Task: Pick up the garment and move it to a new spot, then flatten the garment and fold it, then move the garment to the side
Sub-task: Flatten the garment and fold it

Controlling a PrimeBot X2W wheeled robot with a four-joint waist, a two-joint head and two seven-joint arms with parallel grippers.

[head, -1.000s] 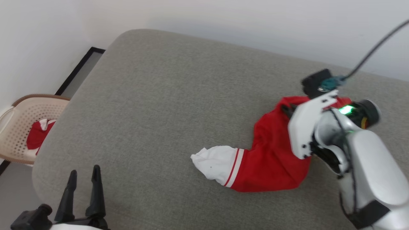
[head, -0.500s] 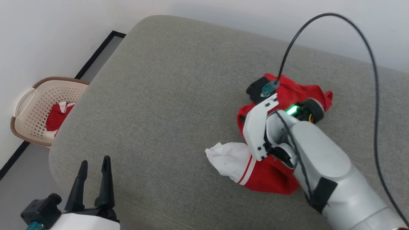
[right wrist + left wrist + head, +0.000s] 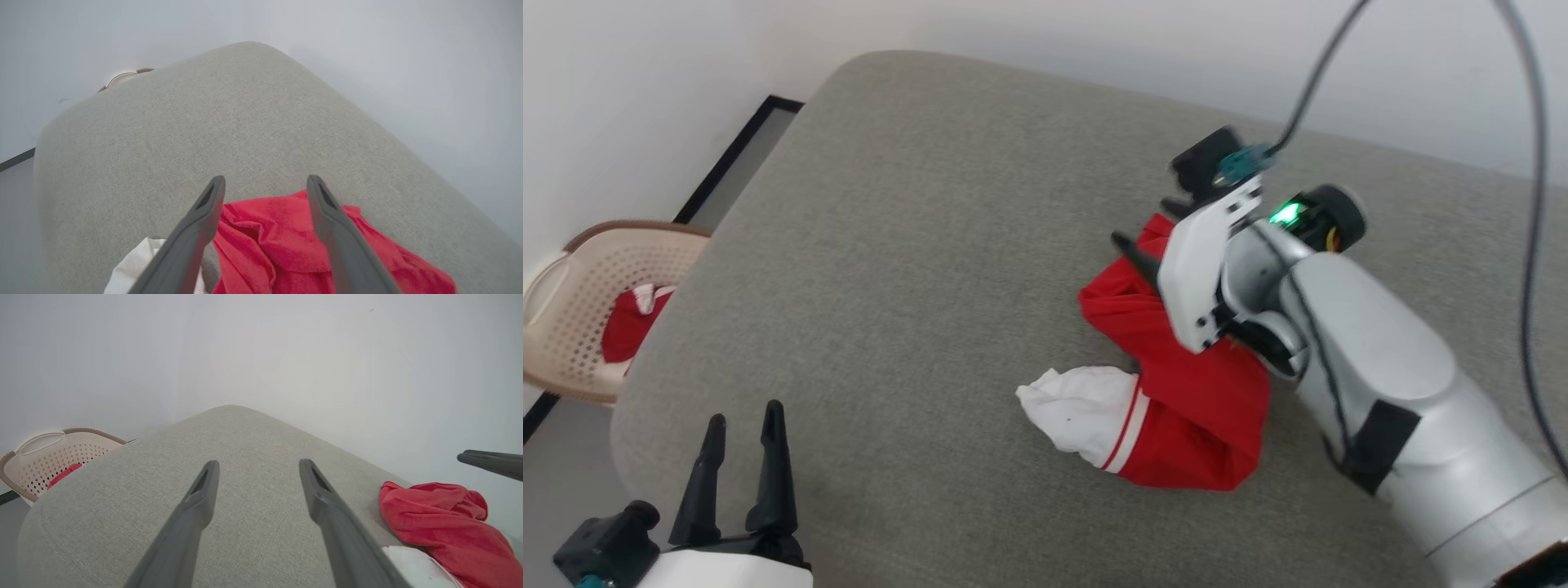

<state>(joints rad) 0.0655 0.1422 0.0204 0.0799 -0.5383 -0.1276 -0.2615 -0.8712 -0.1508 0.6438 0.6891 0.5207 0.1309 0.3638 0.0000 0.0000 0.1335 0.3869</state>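
Change: the right end effector (image 3: 265, 179), clamped on the red cloth a second ago, now has its two fingers spread and grips nothing (the head camera has swung too, so the shift of the whole scene is no move of things).
Garment: the garment (image 3: 1184, 408) lies crumpled on the grey cushion (image 3: 931, 245), on its right half; the red body is bunched in a heap.
Sleeve: one white sleeve (image 3: 1078, 412) with red-and-white stripes at its seam sticks out of the heap toward the cushion's near left.
Right end effector: above the heap's far end, over the cushion's right half; the right wrist view shows red cloth below and between the fingers, and contact cannot be told.
Left end effector: the left end effector (image 3: 743, 413) is over the cushion's near left corner, fingers apart, empty.
Basket: a pale perforated basket (image 3: 572, 327) stands beside the cushion's left edge, with red and white cloth inside.
Cable: a dark cable (image 3: 1531, 245) loops above the cushion's right side.
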